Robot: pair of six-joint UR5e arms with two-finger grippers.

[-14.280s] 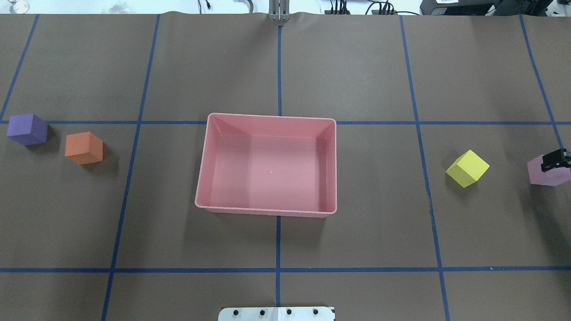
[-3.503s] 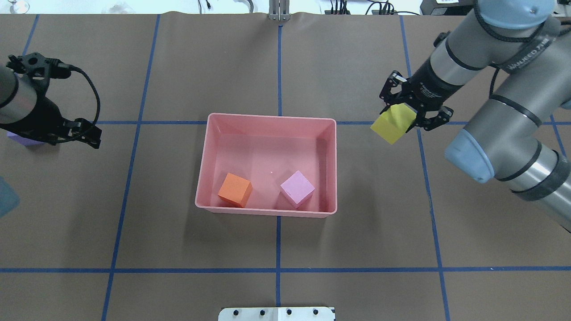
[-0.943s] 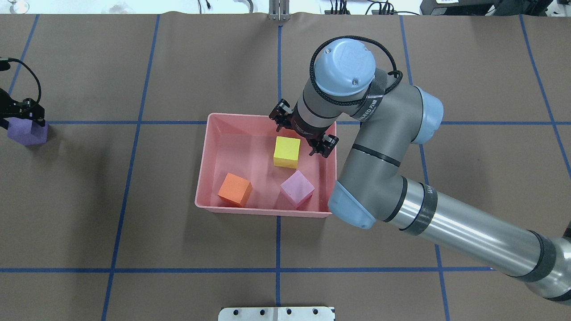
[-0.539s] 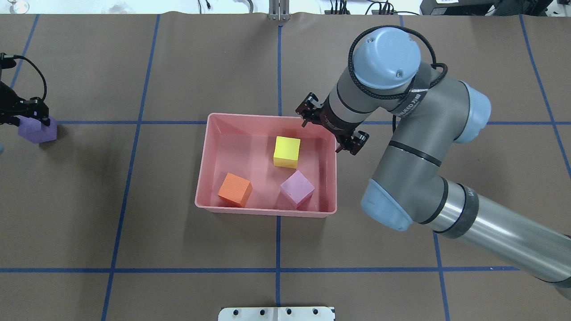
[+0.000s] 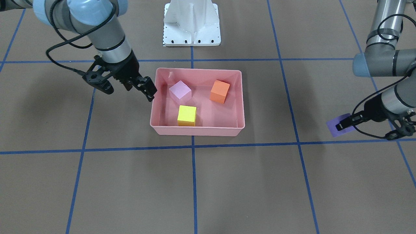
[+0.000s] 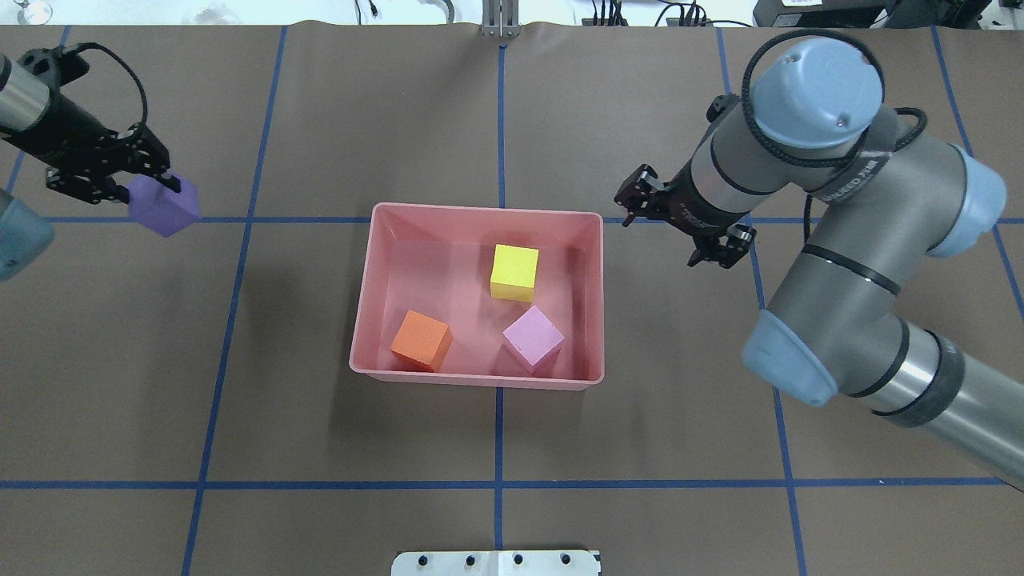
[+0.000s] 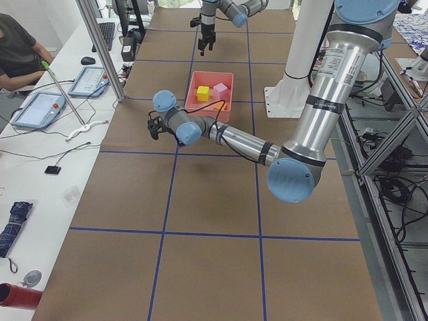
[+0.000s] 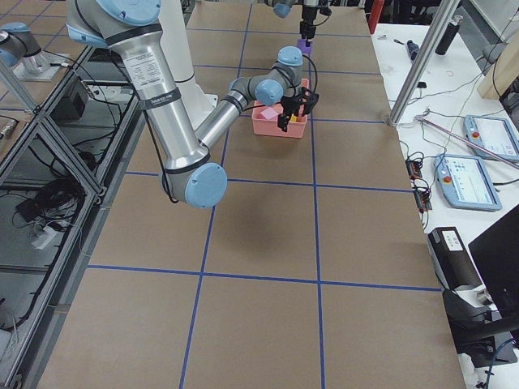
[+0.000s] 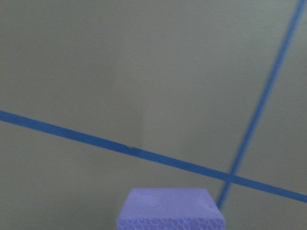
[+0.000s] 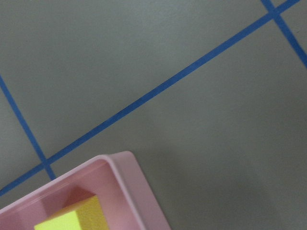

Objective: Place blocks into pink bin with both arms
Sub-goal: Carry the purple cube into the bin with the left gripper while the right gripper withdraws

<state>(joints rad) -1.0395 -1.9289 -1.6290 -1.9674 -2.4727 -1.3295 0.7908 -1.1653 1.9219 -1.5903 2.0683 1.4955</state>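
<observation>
From my station I see the left gripper (image 6: 144,186) closed on the purple block (image 6: 164,208). The block sits between the tips of the two fingers and sticks out past them toward the pink bin (image 6: 480,214). Gripper and block are over the desk (image 6: 320,416), well apart from the bin on its left side and about level with its far rim. I cannot tell how high above the desk the block is. The right gripper (image 5: 129,95) is wide open and holds nothing. It hangs just outside the right wall of the bin, near the far right corner. Three blocks lie inside the bin. The yellow block (image 6: 514,272) is in the far right part, the one nearest to the open gripper but not touching it. The light pink block (image 6: 534,338) is near right and the orange block (image 6: 422,340) near left.
</observation>
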